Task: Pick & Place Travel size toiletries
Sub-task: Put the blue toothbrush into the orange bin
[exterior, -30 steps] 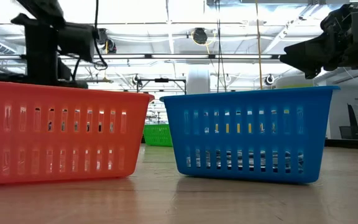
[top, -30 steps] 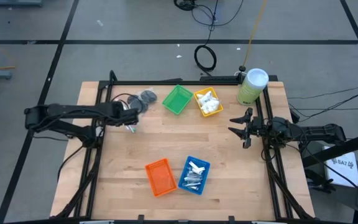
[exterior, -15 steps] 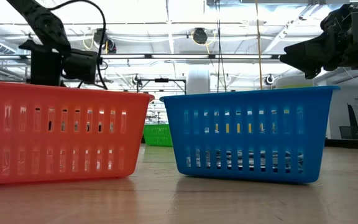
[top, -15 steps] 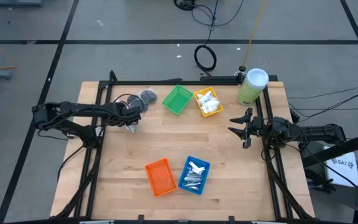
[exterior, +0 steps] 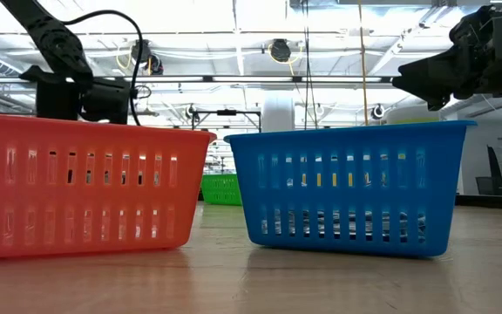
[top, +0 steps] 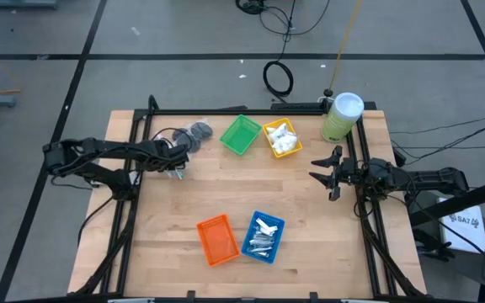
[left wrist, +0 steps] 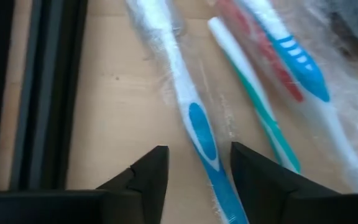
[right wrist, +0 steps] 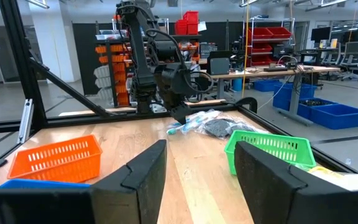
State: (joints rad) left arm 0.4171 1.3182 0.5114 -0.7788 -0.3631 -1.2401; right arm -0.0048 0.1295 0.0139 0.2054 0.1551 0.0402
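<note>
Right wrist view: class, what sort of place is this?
Probably a robotics lab or workshop: a wooden table in an open hall, workbenches with monitors, and stacked red bins and blue bins behind.

grey floor (top: pixel 183 34) with dark tape lines — ceiling strip lights (exterior: pixel 234 13), red bins on shelves (right wrist: pixel 188 22).

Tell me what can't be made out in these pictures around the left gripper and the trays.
- Left gripper, left wrist view: fingers cut off at their bases by the picture's edge, and contact with the toothbrush between them is unclear.
- Toothbrushes, high view: hidden under the left arm, too small.
- Orange tray, low view: its wall hides any contents.
- Blue tray, low view: only slivers show through its slots.
- Dark discs, high view: too small to count.
</note>
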